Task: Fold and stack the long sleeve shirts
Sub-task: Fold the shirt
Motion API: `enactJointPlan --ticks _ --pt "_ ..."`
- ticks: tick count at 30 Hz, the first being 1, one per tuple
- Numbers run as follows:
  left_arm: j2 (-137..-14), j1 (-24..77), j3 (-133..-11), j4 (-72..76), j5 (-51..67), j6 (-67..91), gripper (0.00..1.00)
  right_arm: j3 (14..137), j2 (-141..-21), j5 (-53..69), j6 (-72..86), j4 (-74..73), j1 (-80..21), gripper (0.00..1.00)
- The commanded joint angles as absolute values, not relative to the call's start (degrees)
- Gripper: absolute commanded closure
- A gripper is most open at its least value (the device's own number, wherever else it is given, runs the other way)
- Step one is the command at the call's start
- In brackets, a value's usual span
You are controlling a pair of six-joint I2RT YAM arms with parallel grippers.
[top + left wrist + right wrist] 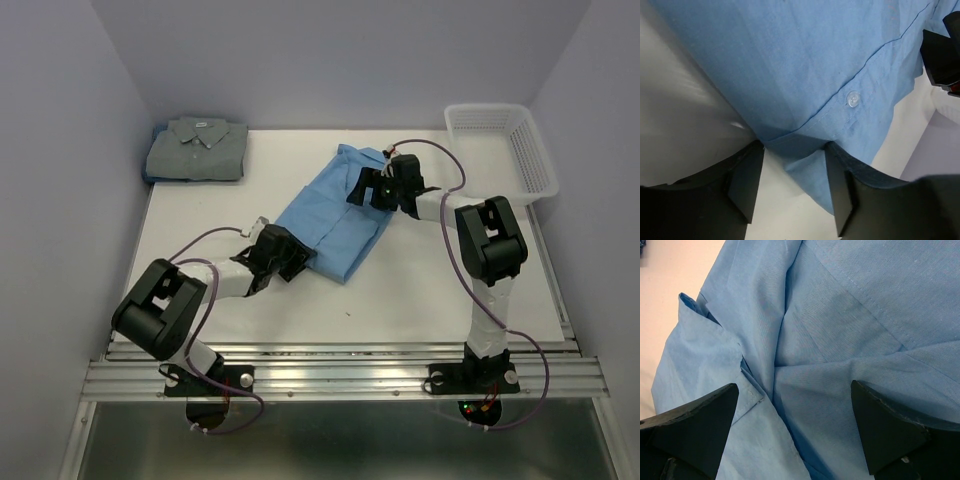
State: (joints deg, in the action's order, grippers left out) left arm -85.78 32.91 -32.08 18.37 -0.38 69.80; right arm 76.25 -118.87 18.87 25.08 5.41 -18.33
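A fixed camera high behind the arm bases looks down and forward over the whole white table (420, 290), wall to wall. The left wrist camera, just behind the left gripper (794, 147), faces the near hem of the blue shirt (335, 215) at very close range. The right wrist camera, behind the right gripper (794, 385), looks down closely on the far end of that same shirt, which all three views share.

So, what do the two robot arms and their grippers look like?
The left arm and right arm have bulky black joint housings joined by white links, and a thin purple cable loops along each. The left gripper and right gripper carry black wedge-shaped fingers.
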Motion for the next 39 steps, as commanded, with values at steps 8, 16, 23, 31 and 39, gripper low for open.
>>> enactJointPlan --ticks 8,16,23,31,39 --pt "-91.0 32.5 -36.7 19.3 2.8 64.9 1.00 75.1 -119.2 16.1 23.7 -4.3 -19.1 0.00" --pt "-79.8 32.5 -38.8 -2.5 2.7 59.1 1.00 77.7 -113.8 14.9 12.8 -9.8 -22.2 0.00" --pt "-72.4 32.6 -46.9 -16.6 2.1 55.3 1.00 79.9 -112.1 11.3 8.6 -13.1 -30.5 0.21" --pt "-69.4 32.5 -57.1 -21.5 0.5 49.1 1.00 81.0 -116.8 11.5 9.8 -14.6 -37.8 0.77" --pt "-71.9 32.5 -64.8 -16.4 -0.3 43.5 1.00 79.9 -112.4 16.1 13.4 -12.6 -39.6 0.76"
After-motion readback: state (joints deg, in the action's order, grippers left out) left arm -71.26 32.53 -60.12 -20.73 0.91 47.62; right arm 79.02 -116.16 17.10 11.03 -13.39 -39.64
